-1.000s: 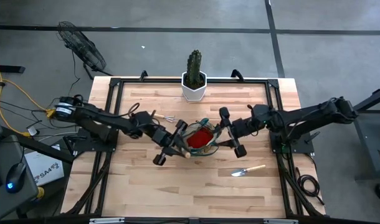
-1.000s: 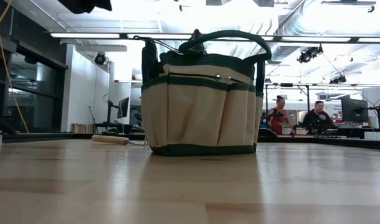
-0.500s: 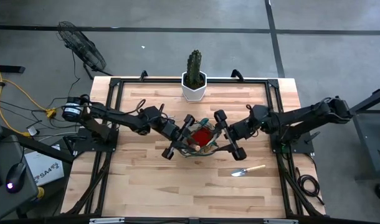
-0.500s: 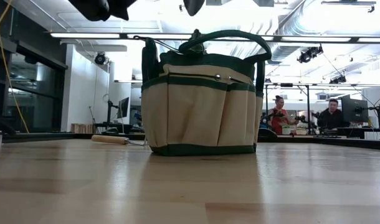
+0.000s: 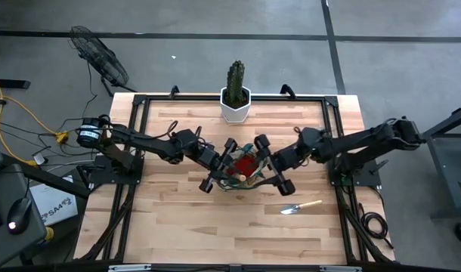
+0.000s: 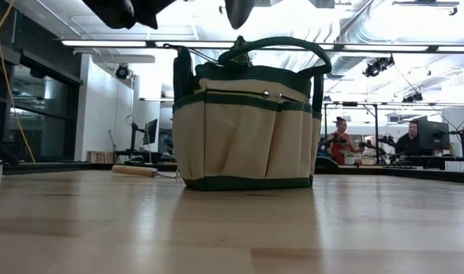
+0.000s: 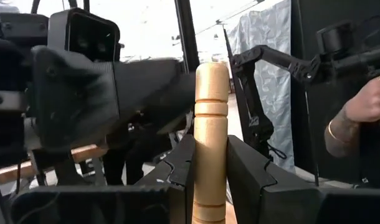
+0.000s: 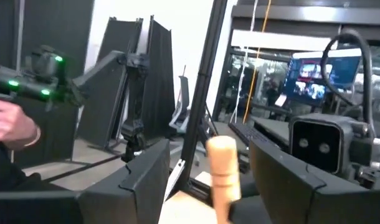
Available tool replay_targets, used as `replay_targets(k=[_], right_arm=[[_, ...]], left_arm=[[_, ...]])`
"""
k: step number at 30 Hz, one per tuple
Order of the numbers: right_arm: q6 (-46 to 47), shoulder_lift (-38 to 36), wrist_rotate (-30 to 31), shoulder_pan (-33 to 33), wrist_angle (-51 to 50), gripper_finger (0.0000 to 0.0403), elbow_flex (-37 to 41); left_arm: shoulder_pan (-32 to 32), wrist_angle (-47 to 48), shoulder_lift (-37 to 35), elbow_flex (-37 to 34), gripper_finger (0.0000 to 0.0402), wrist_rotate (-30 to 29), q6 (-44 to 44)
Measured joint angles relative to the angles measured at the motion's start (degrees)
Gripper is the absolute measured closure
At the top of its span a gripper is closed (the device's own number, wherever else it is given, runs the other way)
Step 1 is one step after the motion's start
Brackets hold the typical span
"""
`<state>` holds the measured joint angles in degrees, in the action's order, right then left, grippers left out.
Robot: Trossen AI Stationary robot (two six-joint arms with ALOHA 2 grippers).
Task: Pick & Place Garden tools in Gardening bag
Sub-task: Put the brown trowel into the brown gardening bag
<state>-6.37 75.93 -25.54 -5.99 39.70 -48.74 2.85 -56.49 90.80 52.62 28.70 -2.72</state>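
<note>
On the left, our left gripper (image 5: 218, 171) holds a wooden-handled tool (image 7: 210, 143) tight between its fingers, right over the gardening bag (image 5: 242, 170). We think our right gripper takes it next. The red glove (image 5: 245, 163) is already inside the bag. Our right gripper (image 5: 270, 165) is over the bag too, fingers part open around the same handle. One trowel (image 5: 301, 205) lies on the table (image 5: 177, 227), not yet picked up.

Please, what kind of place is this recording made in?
Most likely a robotics lab or workshop: a framed wooden table with two mounted arms, exposed ceiling ducts, and people at monitors in the background.
</note>
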Motion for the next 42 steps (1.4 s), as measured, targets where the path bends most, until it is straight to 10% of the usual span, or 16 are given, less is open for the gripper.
replay_targets(k=[42], right_arm=[[-1.84,4.67,1.45,-1.15,-1.86,0.0234,-2.85]], left_arm=[[-0.35,2.24,0.26,0.00,0.0343,0.51,0.26]])
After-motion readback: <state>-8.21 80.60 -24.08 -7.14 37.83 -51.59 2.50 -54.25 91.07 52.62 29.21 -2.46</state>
